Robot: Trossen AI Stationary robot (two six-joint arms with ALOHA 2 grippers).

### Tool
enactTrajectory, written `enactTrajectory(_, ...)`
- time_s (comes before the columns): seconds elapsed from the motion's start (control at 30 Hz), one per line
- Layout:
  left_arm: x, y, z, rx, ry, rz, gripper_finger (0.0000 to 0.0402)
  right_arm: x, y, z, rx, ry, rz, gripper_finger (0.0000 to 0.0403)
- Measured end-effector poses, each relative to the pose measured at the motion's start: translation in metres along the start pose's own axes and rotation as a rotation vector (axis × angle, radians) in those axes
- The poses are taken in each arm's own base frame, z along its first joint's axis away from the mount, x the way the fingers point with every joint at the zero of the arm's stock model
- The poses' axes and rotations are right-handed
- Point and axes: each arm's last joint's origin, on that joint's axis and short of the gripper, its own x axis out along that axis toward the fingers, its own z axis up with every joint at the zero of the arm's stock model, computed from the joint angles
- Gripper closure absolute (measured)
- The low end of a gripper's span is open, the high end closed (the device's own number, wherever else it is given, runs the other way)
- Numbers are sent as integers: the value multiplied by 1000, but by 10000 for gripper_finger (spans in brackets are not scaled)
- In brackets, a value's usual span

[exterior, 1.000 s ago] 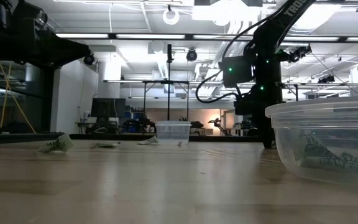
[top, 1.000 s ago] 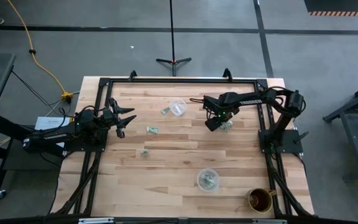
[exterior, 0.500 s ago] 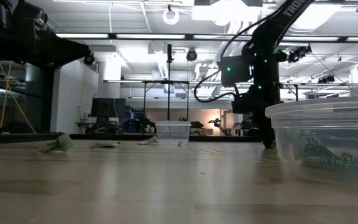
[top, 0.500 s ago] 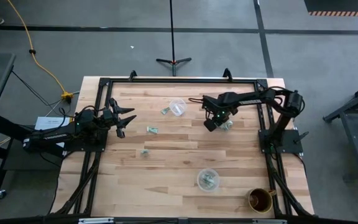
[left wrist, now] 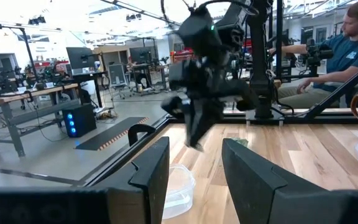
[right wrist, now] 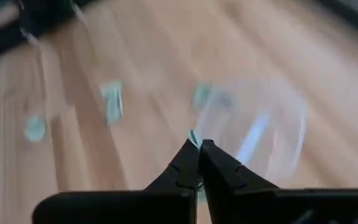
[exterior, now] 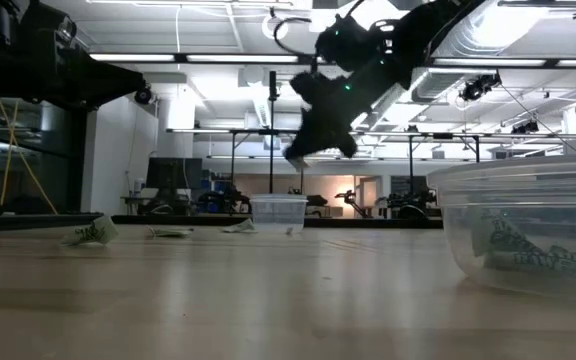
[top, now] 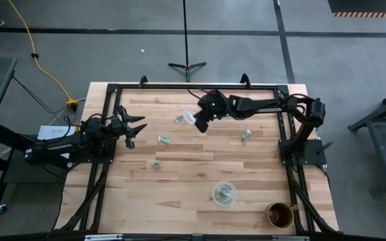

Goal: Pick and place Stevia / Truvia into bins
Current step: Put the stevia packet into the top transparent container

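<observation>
Pale green-and-white sachets [top: 164, 140] on a light blond wood-grain counter [top: 186, 181], clear whitish-rimmed cups [top: 224, 193] (one brown mug [top: 281, 215]), black arms.

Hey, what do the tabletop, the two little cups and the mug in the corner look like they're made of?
Tabletop: pale wood with a smooth finish; plank seams and grain show. Far cup and near cup: clear plastic, probably thin; the wood and packets show through them. Mug: brown, perhaps glazed ceramic; too small to tell.
</observation>
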Motion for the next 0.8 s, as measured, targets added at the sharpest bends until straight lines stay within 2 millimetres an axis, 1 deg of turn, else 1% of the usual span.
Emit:
enactTrajectory(0.07, 0, 0, 0, 0, 0, 0, 220, 2, 2, 6, -39, -84, -26, 400)
enactTrajectory(0.13, 0, 0, 0, 0, 0, 0, 220, 8, 2, 7, -59, -119, -30, 399)
enactTrajectory(0.27, 0, 0, 0, 0, 0, 0, 220, 21, -8, 0, -44, -94, -46, 399)
enactTrajectory(0.37, 0, 0, 0, 0, 0, 0, 220, 28, -16, -3, -34, -84, -57, 399)
enactTrajectory(0.43, 0, 0, 0, 0, 0, 0, 220, 31, -20, -4, -22, -77, -65, 391)
enactTrajectory(0.53, 0, 0, 0, 0, 0, 0, 220, 31, -21, -4, -30, -82, -67, 366)
enactTrajectory(0.7, 0, 0, 0, 0, 0, 0, 220, 31, -19, -1, -48, -106, -58, 304)
enactTrajectory(0.8, 0, 0, 0, 0, 0, 0, 220, 28, -17, 7, -40, -92, -39, 267)
